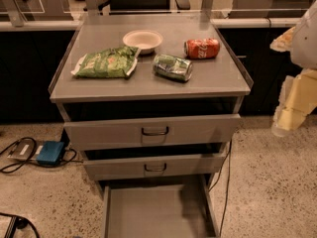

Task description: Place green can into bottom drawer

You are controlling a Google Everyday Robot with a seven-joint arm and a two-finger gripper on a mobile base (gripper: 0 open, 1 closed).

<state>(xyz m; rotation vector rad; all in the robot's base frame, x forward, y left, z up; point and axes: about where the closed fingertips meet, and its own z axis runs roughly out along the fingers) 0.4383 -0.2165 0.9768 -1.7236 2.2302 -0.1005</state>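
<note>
Grey metal: the bottom drawer (156,209) stands pulled out at 6 o'clock, nearest the camera. Above it, two upper drawers (154,131) sit partly out. The gripper (288,115) hangs at 3 o'clock, off the cabinet's right side; it is released, fully open. On the cabinet top (218,81), the green can (172,67) lies on its side, with the chip bag (106,62) at its 9 o'clock, the red cola can (202,48) at 1 o'clock and the bowl (142,39) at 11 o'clock.
</note>
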